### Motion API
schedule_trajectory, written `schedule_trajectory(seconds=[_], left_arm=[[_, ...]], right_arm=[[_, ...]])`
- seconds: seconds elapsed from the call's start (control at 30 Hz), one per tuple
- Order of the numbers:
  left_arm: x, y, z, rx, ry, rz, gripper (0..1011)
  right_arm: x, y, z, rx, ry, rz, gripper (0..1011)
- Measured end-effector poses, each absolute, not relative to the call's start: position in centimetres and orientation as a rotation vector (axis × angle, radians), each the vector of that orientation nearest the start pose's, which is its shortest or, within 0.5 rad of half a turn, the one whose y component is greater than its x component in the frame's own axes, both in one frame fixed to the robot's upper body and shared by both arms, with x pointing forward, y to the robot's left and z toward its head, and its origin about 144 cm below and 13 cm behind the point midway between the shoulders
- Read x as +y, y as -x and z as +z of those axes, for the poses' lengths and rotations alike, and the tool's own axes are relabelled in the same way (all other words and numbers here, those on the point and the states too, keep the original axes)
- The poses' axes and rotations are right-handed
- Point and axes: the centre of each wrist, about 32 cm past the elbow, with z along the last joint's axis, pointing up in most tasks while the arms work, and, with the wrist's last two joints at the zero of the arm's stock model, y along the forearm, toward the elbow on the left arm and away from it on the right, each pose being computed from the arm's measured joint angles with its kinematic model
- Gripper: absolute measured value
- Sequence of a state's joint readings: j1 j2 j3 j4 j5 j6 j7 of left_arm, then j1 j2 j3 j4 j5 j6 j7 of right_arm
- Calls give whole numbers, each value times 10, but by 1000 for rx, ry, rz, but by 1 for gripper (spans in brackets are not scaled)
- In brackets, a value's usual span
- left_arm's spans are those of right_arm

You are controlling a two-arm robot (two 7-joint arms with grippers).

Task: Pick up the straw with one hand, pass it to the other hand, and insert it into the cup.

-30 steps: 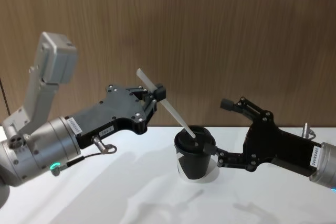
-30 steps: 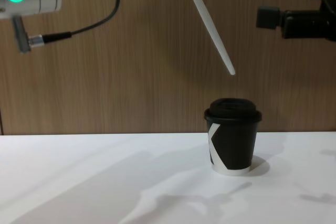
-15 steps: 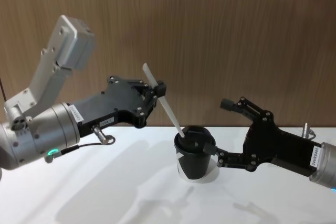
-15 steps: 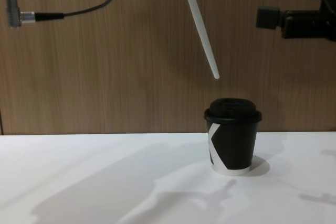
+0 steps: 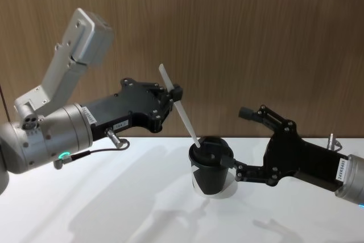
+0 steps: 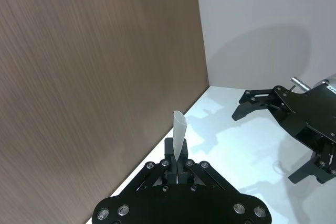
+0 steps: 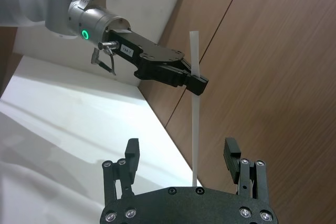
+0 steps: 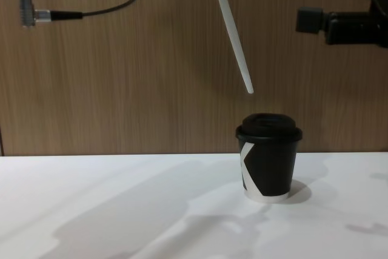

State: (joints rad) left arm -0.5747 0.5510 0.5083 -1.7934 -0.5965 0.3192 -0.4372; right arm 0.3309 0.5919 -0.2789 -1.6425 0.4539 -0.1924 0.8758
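Now | left gripper (image 5: 173,96) clamped on straw (image 5: 181,112) | straw tilted, tip above cup (image 5: 211,170), apart | right gripper (image 5: 236,138) spread wide, right of cup

In the chest view, right of centre, the cup (image 8: 270,165) carries a white angular mark (image 8: 247,163) shaped like a K. In the head view, a white label (image 5: 116,124) on the left arm (image 5: 51,138) and another sticker (image 5: 341,169), at the right edge on the right arm (image 5: 307,160), carry print too small to read.

Raised left arm, wrist angled forward, left pincer (image 5: 175,94) clamped on straw (image 5: 183,115). Lower right arm reaching in level, right pincer (image 5: 235,138) with 2 fingers spread wide.
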Motion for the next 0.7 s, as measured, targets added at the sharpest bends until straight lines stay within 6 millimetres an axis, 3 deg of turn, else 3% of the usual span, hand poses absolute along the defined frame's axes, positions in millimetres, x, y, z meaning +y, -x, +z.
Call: schedule_trajectory(seconds=[0.7], left_arm=[[203, -541, 1352, -166, -62, 606, 8]], right_arm=[[-306, -520, 1281, -467, -12, -412, 1001]])
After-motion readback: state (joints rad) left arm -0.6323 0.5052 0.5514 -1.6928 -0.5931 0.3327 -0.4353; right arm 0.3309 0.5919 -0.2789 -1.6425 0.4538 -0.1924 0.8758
